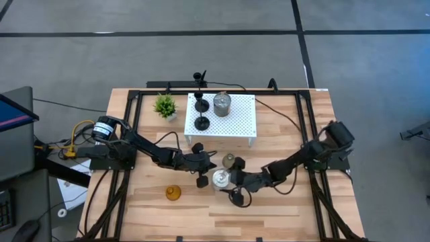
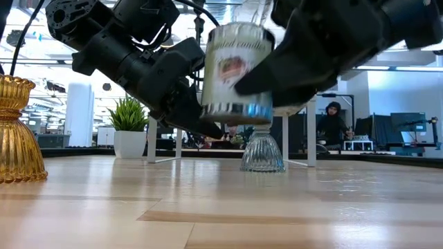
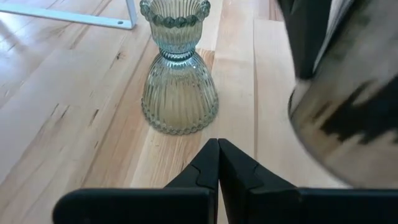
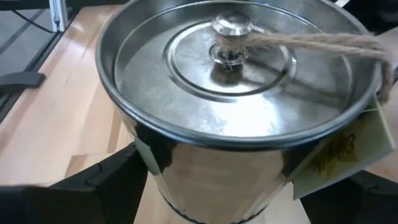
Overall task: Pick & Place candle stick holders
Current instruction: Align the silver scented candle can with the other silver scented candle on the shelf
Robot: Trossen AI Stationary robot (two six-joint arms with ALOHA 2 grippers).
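Observation:
My right gripper (image 1: 223, 179) is shut on a jar candle holder (image 2: 235, 72) with a silver lid, a twine tie and a paper tag; the jar hangs above the table's middle. Just to its left, my left gripper (image 3: 217, 163) is shut and empty, pointing at the greyish-olive bell-shaped holder (image 3: 179, 93), which stands on its wide base (image 1: 229, 160). An amber holder (image 1: 173, 193) stands near the front. On the white perforated stand (image 1: 245, 121) stand two black sticks (image 1: 201, 123) and a second jar (image 1: 222, 104). My right gripper pinches the jar between its two fingers, one finger (image 4: 115, 177) on each opposite side of the jar's wall (image 4: 163, 169), below the lid's rim. The fingers come slanting down from the table's right. The jar is about upright and lifted clear of the table (image 2: 235, 114).
A small green potted plant (image 1: 164, 105) stands left of the stand. The stand's thin legs (image 2: 151, 138) reach the table behind the arms. A black bar and cables run along the far edge (image 1: 201, 84). Bare wood lies at the front right (image 1: 289, 215).

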